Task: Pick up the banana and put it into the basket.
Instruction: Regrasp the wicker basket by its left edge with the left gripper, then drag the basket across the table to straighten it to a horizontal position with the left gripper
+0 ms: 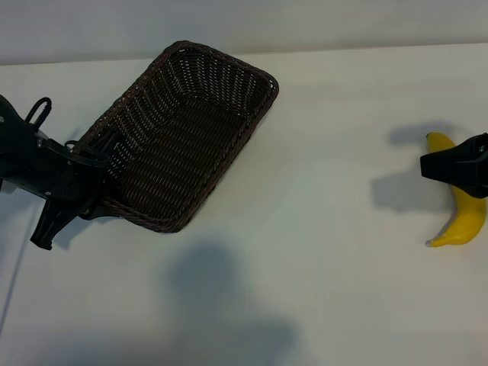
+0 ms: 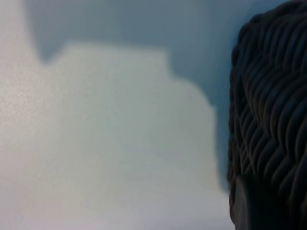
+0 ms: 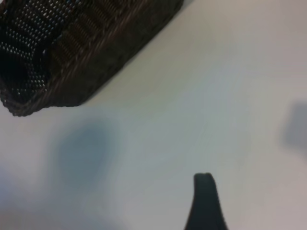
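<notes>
The dark brown wicker basket [image 1: 187, 133] lies slanted at the table's back left. My left gripper [image 1: 95, 179] is at the basket's short left wall, jaws closed over the rim; in the left wrist view the wicker [image 2: 273, 110] presses against one dark finger [image 2: 242, 206]. The yellow banana [image 1: 465, 217] lies at the far right edge. My right gripper [image 1: 455, 166] hovers over the banana's upper half, open and holding nothing. The right wrist view shows a single fingertip [image 3: 204, 191] over bare table and the basket [image 3: 72, 43] farther off; no banana appears there.
The white table [image 1: 320, 229] stretches between basket and banana. Soft arm shadows lie on it near the front middle. The basket's far corner sits close to the table's back edge [image 1: 343, 49].
</notes>
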Robot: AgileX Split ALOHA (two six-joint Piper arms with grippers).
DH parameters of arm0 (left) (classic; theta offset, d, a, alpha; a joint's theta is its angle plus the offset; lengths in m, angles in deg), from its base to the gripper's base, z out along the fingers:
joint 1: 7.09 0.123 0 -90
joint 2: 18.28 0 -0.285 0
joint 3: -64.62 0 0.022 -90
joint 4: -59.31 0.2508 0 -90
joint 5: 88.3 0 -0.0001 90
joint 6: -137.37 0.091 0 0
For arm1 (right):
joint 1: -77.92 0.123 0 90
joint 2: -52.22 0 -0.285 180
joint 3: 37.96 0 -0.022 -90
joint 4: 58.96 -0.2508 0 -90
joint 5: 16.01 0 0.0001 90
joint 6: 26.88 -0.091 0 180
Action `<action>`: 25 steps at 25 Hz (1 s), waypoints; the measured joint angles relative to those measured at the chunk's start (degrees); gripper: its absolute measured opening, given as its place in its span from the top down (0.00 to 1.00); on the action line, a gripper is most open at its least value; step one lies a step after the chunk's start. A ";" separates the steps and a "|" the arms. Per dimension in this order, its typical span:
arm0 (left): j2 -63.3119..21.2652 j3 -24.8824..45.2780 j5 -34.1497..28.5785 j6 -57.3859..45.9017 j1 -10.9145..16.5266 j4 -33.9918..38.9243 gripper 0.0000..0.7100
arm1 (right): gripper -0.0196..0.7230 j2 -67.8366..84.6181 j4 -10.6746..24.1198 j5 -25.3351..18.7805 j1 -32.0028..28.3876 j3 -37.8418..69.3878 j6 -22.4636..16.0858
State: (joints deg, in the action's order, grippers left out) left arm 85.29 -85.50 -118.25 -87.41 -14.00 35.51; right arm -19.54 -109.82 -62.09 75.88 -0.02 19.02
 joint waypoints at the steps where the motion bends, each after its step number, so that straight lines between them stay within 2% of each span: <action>1: 0.00 -0.15 -0.17 0.00 0.00 0.00 0.78 | 0.28 0.00 0.00 0.00 0.00 0.00 0.00; 7: 0.05 -4.64 -3.54 3.67 0.00 0.32 0.78 | 0.28 0.00 0.00 -0.06 0.00 0.00 0.00; 18: 0.51 -17.45 -13.49 24.44 0.00 1.55 0.78 | 0.28 0.00 0.00 -0.06 0.00 0.00 0.00; 25: 2.81 -25.43 -24.06 35.65 0.79 1.61 0.78 | 0.28 0.00 0.00 -0.06 0.00 0.00 0.00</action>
State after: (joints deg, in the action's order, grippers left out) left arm 88.11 -110.93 -142.30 -51.76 -13.21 37.12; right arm -19.54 -109.82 -62.15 75.88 -0.02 19.02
